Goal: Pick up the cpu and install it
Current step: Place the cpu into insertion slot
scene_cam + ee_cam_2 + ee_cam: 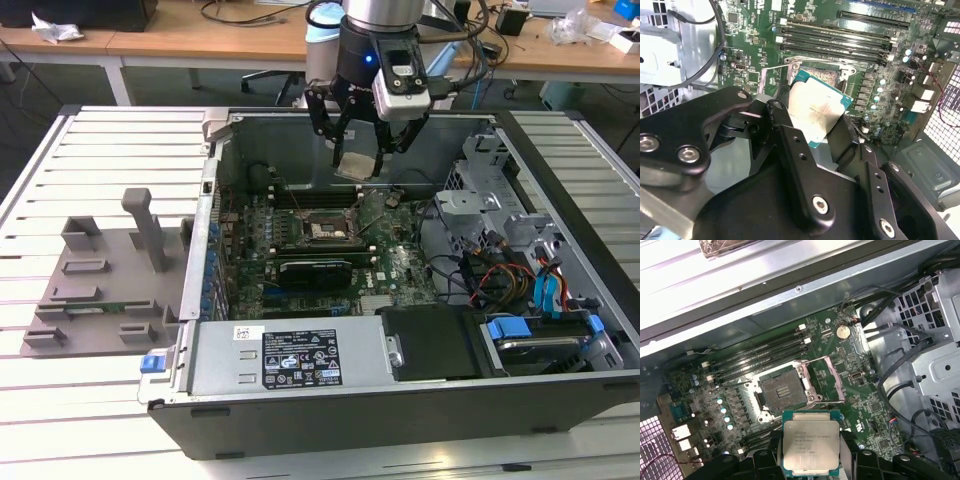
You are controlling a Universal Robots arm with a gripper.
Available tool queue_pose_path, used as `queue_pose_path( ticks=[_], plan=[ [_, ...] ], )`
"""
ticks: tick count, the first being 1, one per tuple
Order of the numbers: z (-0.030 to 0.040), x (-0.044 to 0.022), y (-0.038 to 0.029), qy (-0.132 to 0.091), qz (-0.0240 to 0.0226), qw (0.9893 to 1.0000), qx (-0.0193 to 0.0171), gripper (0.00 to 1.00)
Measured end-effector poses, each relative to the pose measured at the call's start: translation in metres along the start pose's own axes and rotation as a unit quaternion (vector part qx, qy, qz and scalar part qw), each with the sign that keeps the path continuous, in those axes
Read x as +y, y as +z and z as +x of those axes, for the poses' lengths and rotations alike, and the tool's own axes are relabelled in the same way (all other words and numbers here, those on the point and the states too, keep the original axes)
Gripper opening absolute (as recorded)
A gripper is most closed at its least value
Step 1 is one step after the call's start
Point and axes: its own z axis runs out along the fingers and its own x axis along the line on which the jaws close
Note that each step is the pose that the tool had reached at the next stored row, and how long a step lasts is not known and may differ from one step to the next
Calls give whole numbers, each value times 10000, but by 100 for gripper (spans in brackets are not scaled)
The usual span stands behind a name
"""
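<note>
**Cpu in my tool, held above the bare socket**

Exterior view, left to right. A grey fixture plate (100,285) lies on the slatted counter (100,140), well apart from the socket (325,230) and outside the computer case (400,410). The socket sits mid-board and is bare, with its bracket (829,382) swung open. The black expansion card (315,270) lies just beside the socket. My tool (358,158) hangs above the socket, a little toward the case's far wall. It is closed down on the cpu (352,166), with its fingers on two opposite edges. The chip is clear of the socket and not seated. The drive cage (480,180) stands on the exterior view's right of the socket.

Handling, my call: the cpu is light, thin and stiff. The metal lid looks smooth, so it could slip. The underside contacts and socket pins are fragile. Take it by the edges only, never the faces.

Writing: several lines of fine print show on the cpu lid in the first wrist view (811,447). A white label (300,358) with black text and marks sits on the metal box at the case front, nearer the camera than the socket.
</note>
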Motion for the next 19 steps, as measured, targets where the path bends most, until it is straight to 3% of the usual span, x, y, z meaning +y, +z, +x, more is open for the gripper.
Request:
queue_pose_path(
  ticks=[19],
  plan=[
    [0,0,3,371,3,9993,10,55]
  ],
)
